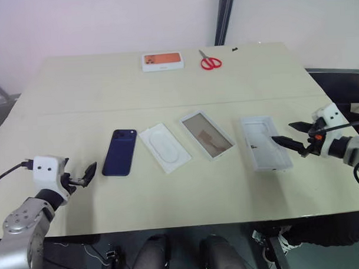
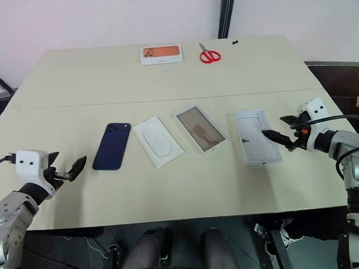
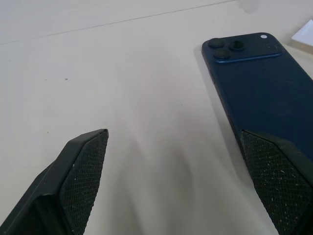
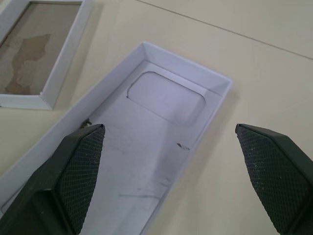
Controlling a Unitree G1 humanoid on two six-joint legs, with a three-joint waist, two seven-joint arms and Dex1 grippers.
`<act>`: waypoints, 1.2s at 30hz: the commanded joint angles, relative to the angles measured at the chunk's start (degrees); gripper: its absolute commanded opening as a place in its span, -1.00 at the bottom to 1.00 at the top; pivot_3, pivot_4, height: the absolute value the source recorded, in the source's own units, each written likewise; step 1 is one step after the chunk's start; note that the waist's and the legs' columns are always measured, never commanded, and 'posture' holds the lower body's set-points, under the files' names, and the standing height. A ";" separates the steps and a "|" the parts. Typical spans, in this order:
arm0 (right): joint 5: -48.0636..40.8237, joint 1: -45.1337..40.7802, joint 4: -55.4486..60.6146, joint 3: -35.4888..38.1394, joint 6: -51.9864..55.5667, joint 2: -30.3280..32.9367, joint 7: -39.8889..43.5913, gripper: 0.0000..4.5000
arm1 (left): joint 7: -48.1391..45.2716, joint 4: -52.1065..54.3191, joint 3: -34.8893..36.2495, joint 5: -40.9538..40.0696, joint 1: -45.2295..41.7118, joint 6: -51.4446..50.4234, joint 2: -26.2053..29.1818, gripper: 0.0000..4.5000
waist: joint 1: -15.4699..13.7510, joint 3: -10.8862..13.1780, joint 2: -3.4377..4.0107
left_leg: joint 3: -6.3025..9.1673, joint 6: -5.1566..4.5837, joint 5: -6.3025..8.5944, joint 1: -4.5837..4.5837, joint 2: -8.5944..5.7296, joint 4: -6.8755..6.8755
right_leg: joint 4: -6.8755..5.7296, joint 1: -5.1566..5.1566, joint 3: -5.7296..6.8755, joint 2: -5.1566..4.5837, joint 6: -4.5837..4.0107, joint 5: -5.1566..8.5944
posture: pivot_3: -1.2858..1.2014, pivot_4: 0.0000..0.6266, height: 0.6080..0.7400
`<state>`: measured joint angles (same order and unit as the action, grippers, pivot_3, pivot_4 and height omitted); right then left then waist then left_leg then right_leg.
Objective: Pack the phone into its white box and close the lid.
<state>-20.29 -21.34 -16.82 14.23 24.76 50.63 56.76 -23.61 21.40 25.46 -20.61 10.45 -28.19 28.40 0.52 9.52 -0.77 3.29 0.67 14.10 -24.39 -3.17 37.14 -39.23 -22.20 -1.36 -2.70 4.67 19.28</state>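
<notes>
The dark blue phone (image 1: pixel 120 152) lies back up on the table, left of centre, with its camera bump at the far end. My left gripper (image 1: pixel 82 175) hovers open just left of and nearer than the phone (image 3: pixel 264 88), apart from it. The white box (image 1: pixel 206 134), a shallow tray with a brownish inner face, lies at the centre. To its right lies the lid (image 1: pixel 264 143), a deeper all-white tray, open side up. My right gripper (image 1: pixel 283 132) is open at the lid's right edge, its fingers spread above the lid (image 4: pixel 156 127) and holding nothing.
A thin white card with a raised oval (image 1: pixel 164 147) lies between the phone and the white box. At the table's far edge sit a white box with an orange picture (image 1: pixel 162 61) and red scissors (image 1: pixel 210 62). The beige table (image 1: pixel 166 93) is bare in between.
</notes>
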 commanded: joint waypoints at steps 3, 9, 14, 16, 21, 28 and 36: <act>0.36 -2.16 0.15 -1.08 -1.19 0.19 1.06 0.99 | 1.67 4.05 0.11 -0.26 0.29 -0.71 -0.37 1.00 | -0.02 0.00 0.00 | 0.00 0.00 0.00 0.00 0.00 0.02 | 0.00 0.02 -0.01 0.00 0.00 0.00 | 0.03 -0.52 1.00; -0.45 -3.69 3.79 -3.11 -0.03 -0.75 1.65 0.99 | 2.56 8.11 -0.14 -1.98 0.66 -2.69 -1.33 1.00 | 0.01 0.00 0.01 | -0.01 0.00 0.00 0.00 0.00 0.03 | -0.01 0.01 -0.01 0.00 0.00 0.00 | 0.03 -0.52 1.00; -1.26 -2.33 12.41 -5.55 1.94 -2.77 1.03 0.99 | 2.51 11.00 -5.80 -4.07 -3.20 -6.53 -1.71 1.00 | -0.18 0.00 0.01 | 0.00 0.00 0.00 0.00 0.00 0.03 | -0.01 0.02 0.00 0.00 0.00 0.00 | 0.03 -0.52 1.00; -1.41 -1.83 15.63 -6.45 2.72 -3.65 0.47 0.99 | 2.57 11.64 -8.75 -4.88 -5.49 -8.48 -2.05 1.00 | -0.28 0.00 0.00 | 0.01 0.00 0.00 -0.01 0.00 0.06 | -0.01 0.02 0.01 0.00 0.01 0.00 | 0.03 -0.52 1.00; -1.11 -0.56 24.44 -9.85 3.37 -5.46 -0.45 0.99 | 3.11 12.73 -17.30 -7.23 -11.47 -14.86 -4.19 1.00 | -0.81 0.00 0.00 | 0.00 0.00 0.00 -0.01 -0.01 0.09 | -0.02 0.02 0.00 0.02 0.01 0.00 | 0.03 -0.52 1.00; 0.42 0.47 34.25 -15.94 3.26 -7.76 -2.53 0.99 | 10.70 10.19 -16.54 -14.84 -19.25 -30.19 -11.97 1.00 | -1.05 0.00 -0.01 | 0.01 0.00 0.00 -0.01 0.00 0.14 | -0.08 0.00 0.00 0.05 0.01 0.00 | 0.03 -0.52 1.00; 0.86 0.16 32.92 -16.82 -0.18 -8.33 -1.47 0.99 | 22.50 7.49 -10.83 -19.14 -25.97 -49.01 -22.57 1.00 | -1.29 0.00 -0.08 | 0.07 0.01 -0.01 -0.01 -0.01 0.31 | -0.12 0.09 0.08 0.09 0.03 0.00 | 0.03 -0.52 1.00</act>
<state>-19.37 -20.66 16.00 -3.95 26.58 41.82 54.62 -3.23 28.50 13.91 -38.87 -14.59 -74.05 7.03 -0.77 9.52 -0.85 3.36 0.68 14.09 -24.40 -3.18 37.47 -39.34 -22.08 -1.29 -2.61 4.70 19.28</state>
